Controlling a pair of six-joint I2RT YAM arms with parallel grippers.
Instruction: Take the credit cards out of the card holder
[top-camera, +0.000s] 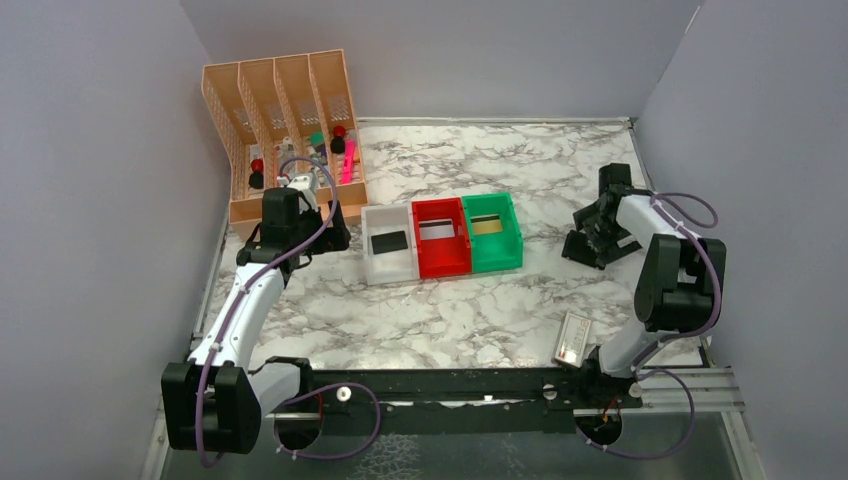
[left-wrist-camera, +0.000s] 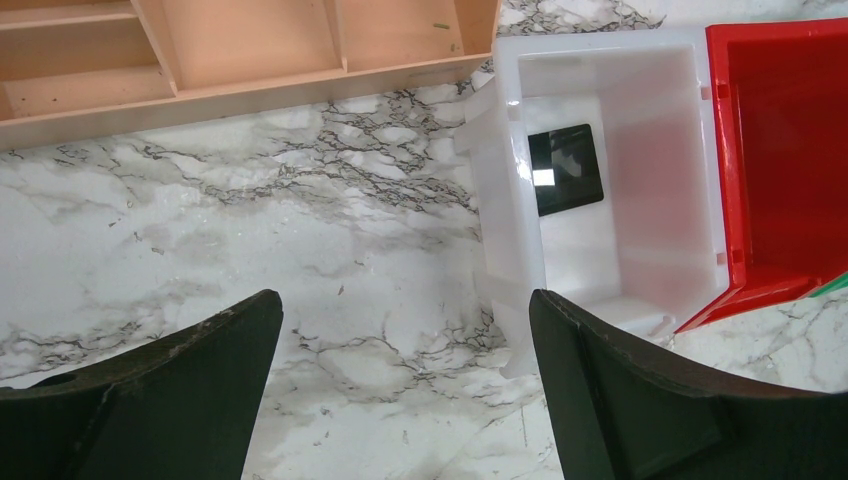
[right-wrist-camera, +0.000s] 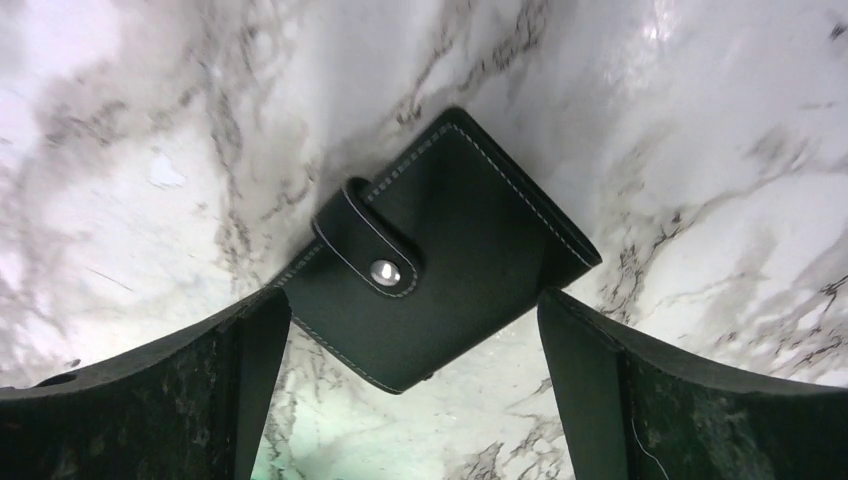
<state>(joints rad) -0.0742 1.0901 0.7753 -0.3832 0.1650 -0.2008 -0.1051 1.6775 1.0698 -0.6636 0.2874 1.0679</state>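
The marble-patterned surface (top-camera: 450, 310) carries a peach perforated rack (top-camera: 280, 130) at the back left, its slots holding small items too tiny to identify. At centre, three glossy plastic bins stand side by side: white bin (top-camera: 388, 262), red bin (top-camera: 441, 240), green bin (top-camera: 492, 235).

The left end effector (left-wrist-camera: 402, 300) hangs with fingers spread wide over bare marble beside the white bin. The right end effector (right-wrist-camera: 412, 300), equally wide, holds nothing and straddles the card holder (right-wrist-camera: 450, 250), which it partly hides from the top view. The holder is matte black, pale-stitched, folded shut and closed by a tab with a metal snap.

A black card (left-wrist-camera: 566, 170) lies in the white bin, a pale card (top-camera: 437, 230) in the red and a gold card (top-camera: 486, 225) in the green; their print is unreadable.
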